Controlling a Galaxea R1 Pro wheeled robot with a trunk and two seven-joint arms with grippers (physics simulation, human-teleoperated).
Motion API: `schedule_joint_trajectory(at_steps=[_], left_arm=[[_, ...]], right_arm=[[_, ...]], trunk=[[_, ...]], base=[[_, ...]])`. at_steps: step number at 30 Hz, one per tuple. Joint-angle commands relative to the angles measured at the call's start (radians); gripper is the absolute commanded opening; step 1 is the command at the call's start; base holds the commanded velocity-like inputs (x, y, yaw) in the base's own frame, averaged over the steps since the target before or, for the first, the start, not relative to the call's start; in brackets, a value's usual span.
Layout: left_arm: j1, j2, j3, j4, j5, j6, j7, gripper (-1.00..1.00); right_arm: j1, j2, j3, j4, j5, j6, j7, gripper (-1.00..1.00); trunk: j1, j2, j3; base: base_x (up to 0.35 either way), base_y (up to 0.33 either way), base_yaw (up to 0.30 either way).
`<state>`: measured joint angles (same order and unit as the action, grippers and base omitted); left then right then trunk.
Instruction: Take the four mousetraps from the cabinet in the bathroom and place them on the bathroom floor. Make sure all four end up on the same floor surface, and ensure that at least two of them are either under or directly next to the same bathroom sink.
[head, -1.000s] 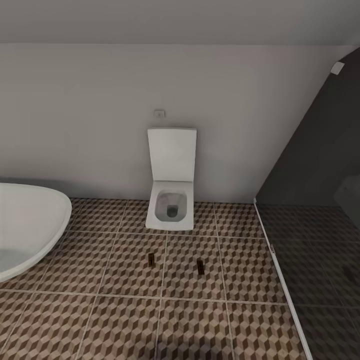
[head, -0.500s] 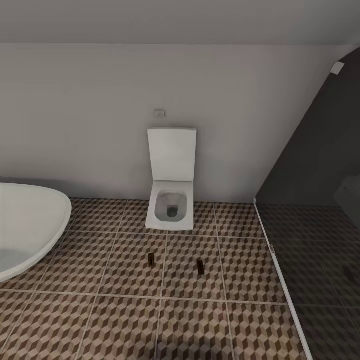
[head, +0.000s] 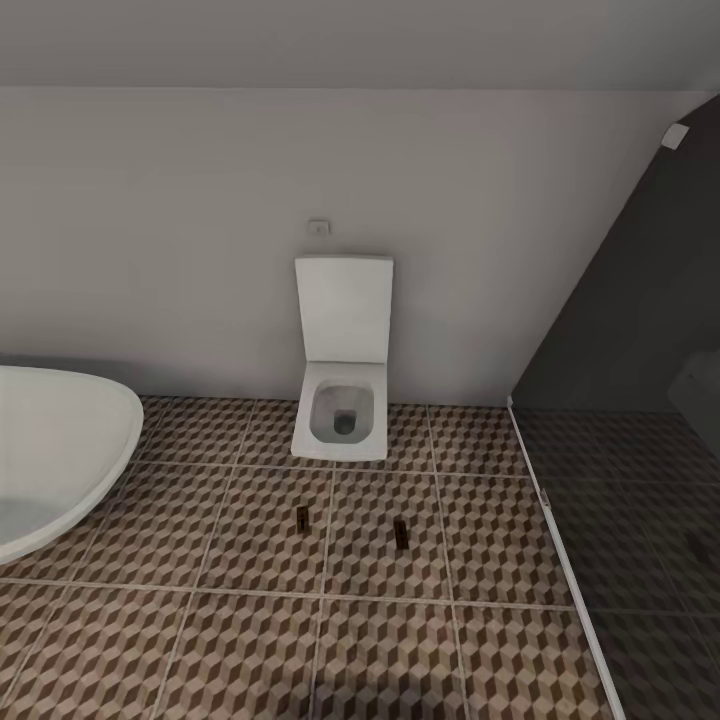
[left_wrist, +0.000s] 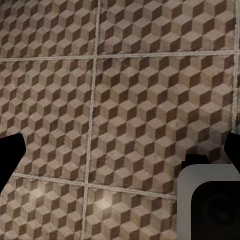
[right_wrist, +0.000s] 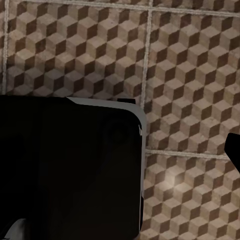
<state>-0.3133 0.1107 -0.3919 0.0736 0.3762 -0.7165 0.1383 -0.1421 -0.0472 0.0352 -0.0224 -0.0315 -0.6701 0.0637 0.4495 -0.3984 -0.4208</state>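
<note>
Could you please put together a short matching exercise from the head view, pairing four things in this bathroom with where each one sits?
Things:
1. toilet
2. bathtub
3. two mousetraps
4. dark glass panel

Places:
A. on the bathroom floor, in front of the toilet
B. at the picture's left edge, partly cut off
C. against the back wall, lid raised
D. at the picture's right side

Pairs: 1-C, 2-B, 3-A, 4-D
</note>
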Motion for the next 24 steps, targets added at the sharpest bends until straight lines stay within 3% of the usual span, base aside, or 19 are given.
schedule_joint_trajectory(at_steps=[1,24], left_arm=[[-0.001,-0.001,-0.009,0.003,0.003,-0.004,0.004,1.0],[-0.001,0.0,-0.008,0.003,0.003,-0.004,0.004,1.0]], right_arm=[[-0.001,0.0,0.003,0.001,-0.004,-0.003,0.004,1.0],[-0.001,0.0,0.003,0.001,-0.004,-0.003,0.004,1.0]], trunk=[[0.0,-0.002,-0.001],[0.0,-0.002,-0.001]], base=[[0.0,0.0,0.0],[0.0,0.0,0.0]])
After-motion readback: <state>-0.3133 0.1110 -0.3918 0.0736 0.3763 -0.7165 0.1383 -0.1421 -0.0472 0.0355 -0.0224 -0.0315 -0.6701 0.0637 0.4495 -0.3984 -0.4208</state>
